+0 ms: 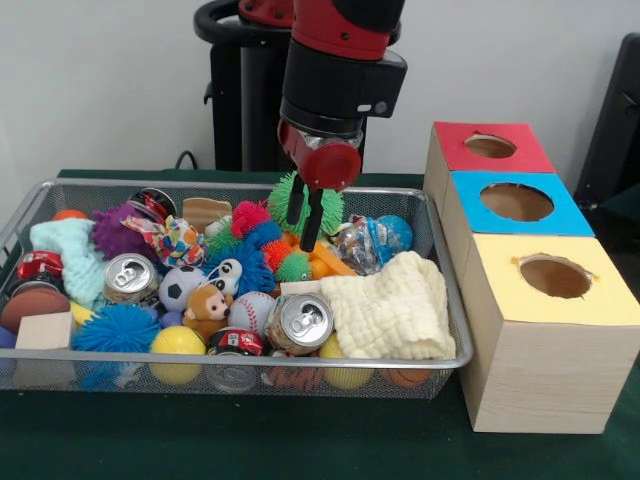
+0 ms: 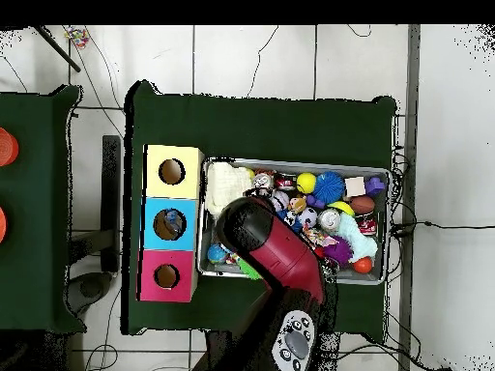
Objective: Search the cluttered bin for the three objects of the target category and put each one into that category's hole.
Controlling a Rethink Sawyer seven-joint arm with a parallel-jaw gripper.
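1. Over the far middle of the bin (image 1: 448, 322), the gripper (image 1: 304, 215) hangs with its two dark fingers (image 1: 313, 225) pointing down into the clutter, a fully open gap between them and nothing held.
2. Just beside the fingers, toward the boxes in the front view, lies a clear crinkled bottle (image 1: 352, 245), pressed against a blue globe ball (image 1: 392, 233).
3. That bottle is the nearest target; judging by its outline, its long axis seems to run roughly across the bin, but toys around it blur the ends.
4. A second clear bottle (image 1: 232, 376) seems to lie against the near wall under the cans; I cannot pick out a third in the bin.
5. Between fingers and bottle sit a green spiky ball (image 1: 306, 208) and an orange piece (image 1: 330, 262), so the tips are not yet around the bottle.
6. The red hole (image 1: 490, 146) lies farthest from the front camera in the box row, beyond the blue hole (image 1: 517, 202) and yellow hole (image 1: 555, 276); the blue one seems to show a clear bottle in it.
7. My guess is that the next move calls for a short shift toward the boxes, jaws set across the bottle's thin body, and a light squeeze, since wrinkly walls may slip or crush.
8. From overhead the arm (image 2: 276, 256) hides the gripper and that part of the bin.
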